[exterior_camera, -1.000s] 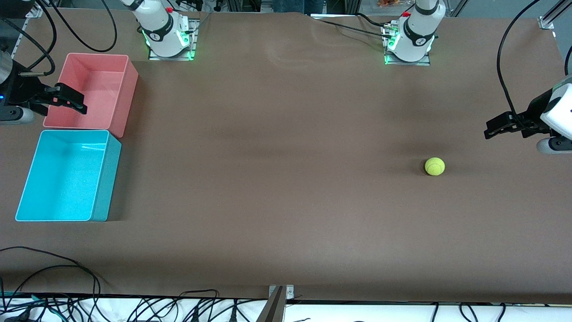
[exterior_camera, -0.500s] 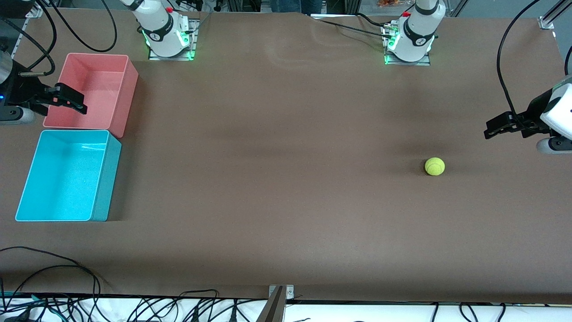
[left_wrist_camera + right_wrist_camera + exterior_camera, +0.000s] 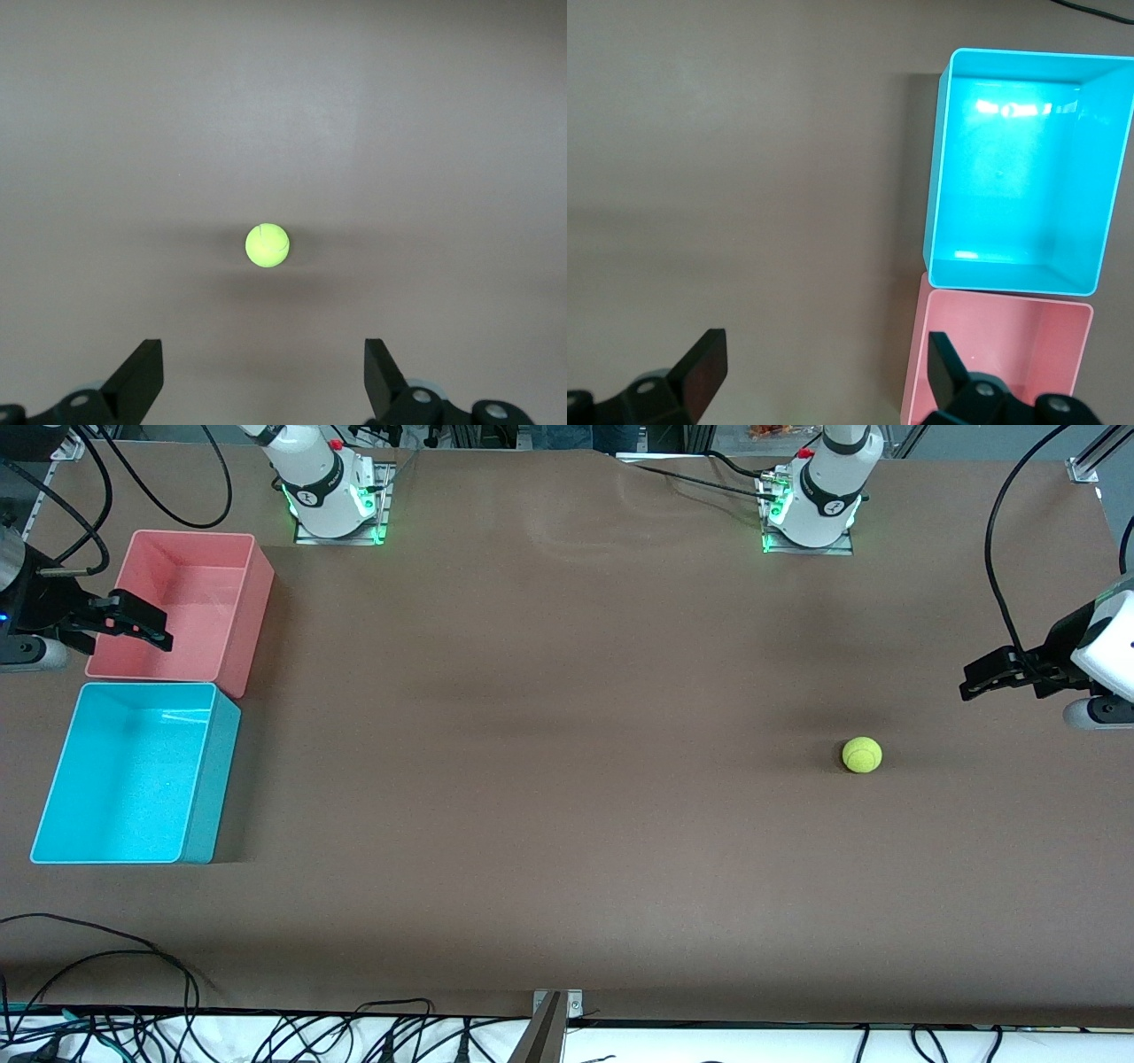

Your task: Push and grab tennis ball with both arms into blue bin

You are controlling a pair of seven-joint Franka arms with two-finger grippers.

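Observation:
The yellow-green tennis ball (image 3: 861, 755) lies on the brown table toward the left arm's end, and it shows ahead of the left gripper's open fingers in the left wrist view (image 3: 267, 245). My left gripper (image 3: 982, 677) (image 3: 261, 359) hangs open over bare table, apart from the ball and holding nothing. The blue bin (image 3: 211, 779) (image 3: 939, 177) stands empty at the right arm's end. My right gripper (image 3: 146, 625) (image 3: 824, 359) hangs open and empty over the outer edge of the pink bin.
A pink-red bin (image 3: 252, 602) (image 3: 1010, 345) of the same shape touches the blue bin, farther from the front camera. The two arm bases (image 3: 330, 491) (image 3: 815, 500) stand along the table's back edge. Cables (image 3: 133, 965) lie at the front edge.

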